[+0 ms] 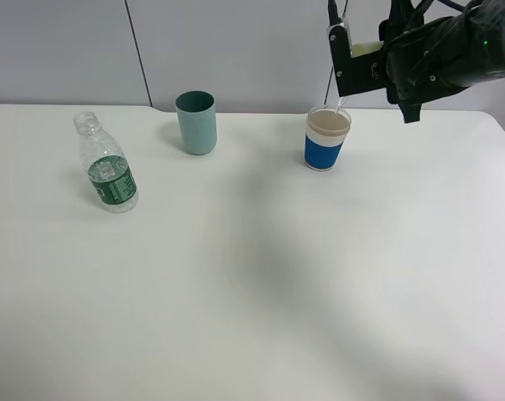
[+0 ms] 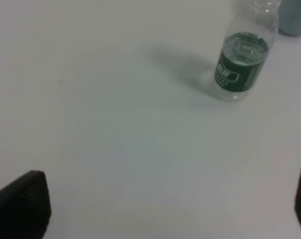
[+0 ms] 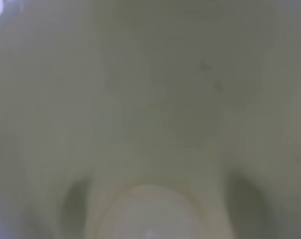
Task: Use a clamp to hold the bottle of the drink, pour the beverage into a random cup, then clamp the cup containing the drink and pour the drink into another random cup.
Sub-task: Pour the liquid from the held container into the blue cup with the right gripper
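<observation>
The right end effector (image 1: 365, 60) hangs at one o'clock above the desk (image 1: 260, 284), clamped on the pale yellow-green tumbler (image 1: 367, 50), tipped over the white cup with a blue band (image 1: 327, 139); a thin clear stream (image 1: 340, 104) falls into it. The tumbler wall (image 3: 150, 99) fills the right wrist view. The bottle (image 1: 107, 164) stands upright at nine o'clock, the teal cup (image 1: 195, 122) at eleven. The left end effector (image 2: 160, 204) gapes wide, holding nothing. The desk's whole near half lies open.
</observation>
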Available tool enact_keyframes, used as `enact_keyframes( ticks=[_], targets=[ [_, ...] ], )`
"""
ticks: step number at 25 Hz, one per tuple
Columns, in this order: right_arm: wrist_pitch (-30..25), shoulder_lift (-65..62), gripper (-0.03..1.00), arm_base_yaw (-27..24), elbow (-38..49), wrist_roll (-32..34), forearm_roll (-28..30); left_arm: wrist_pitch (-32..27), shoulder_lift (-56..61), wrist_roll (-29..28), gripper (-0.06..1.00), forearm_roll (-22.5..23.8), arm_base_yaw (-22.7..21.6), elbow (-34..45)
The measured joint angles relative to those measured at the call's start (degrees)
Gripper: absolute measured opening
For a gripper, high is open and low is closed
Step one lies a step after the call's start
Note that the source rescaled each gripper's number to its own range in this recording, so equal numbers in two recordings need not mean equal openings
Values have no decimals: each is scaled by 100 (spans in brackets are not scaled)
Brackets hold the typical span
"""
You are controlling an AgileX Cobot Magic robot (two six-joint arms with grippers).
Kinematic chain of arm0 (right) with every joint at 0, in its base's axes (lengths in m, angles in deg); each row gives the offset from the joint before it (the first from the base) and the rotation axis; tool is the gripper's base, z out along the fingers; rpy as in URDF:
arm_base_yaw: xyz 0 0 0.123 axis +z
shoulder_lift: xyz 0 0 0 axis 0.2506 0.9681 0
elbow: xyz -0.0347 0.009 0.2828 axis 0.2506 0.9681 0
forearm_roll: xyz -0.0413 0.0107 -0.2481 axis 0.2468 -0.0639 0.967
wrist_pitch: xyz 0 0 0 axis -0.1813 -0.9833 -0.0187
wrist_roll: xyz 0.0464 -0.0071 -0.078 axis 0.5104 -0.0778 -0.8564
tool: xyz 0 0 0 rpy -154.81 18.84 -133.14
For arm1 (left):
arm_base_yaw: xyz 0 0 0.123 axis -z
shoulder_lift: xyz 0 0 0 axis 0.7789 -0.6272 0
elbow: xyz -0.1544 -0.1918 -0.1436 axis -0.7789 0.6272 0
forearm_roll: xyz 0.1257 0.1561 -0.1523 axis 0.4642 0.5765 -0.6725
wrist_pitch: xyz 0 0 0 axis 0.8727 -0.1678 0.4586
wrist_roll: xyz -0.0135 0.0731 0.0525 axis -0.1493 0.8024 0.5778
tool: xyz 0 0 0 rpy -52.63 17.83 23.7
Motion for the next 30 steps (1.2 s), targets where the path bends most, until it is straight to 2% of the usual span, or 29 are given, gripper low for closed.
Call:
enact_keyframes(
  ticks=[23,27,30],
  targets=[
    [0,0,3,0,0,-1024,23,0,0,0,100,-5,0,0],
    [0,0,3,0,0,-958,23,0,0,0,100,-5,0,0],
    [12,0,3,0,0,-447,23,0,0,0,100,-5,0,0]
  ],
)
